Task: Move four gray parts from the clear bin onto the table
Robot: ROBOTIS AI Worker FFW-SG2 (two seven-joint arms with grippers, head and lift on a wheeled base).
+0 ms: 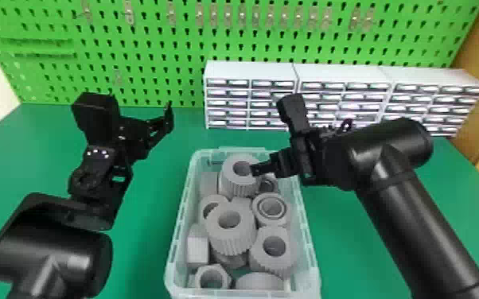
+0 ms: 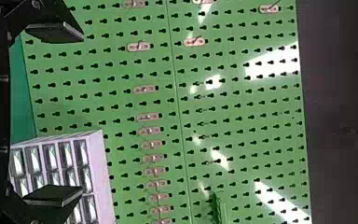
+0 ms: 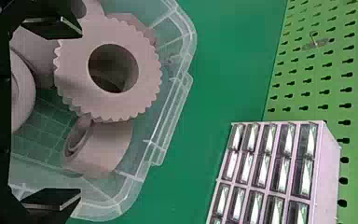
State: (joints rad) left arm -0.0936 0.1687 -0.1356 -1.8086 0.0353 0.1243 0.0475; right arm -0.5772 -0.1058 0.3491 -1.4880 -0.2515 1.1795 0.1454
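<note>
Right gripper, fingers spread, is the nearer of the two to the far gear in the clear bin, which sits about straight ahead of the robot, hole facing up.

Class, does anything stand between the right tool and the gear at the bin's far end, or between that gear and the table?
Nothing visible separates the right tool from the gray gear. Between that gear and the table stands the clear bin's wall.

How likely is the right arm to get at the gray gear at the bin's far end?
Probably able: the right gripper is open, one finger near the gear, and no part lies on it.
</note>
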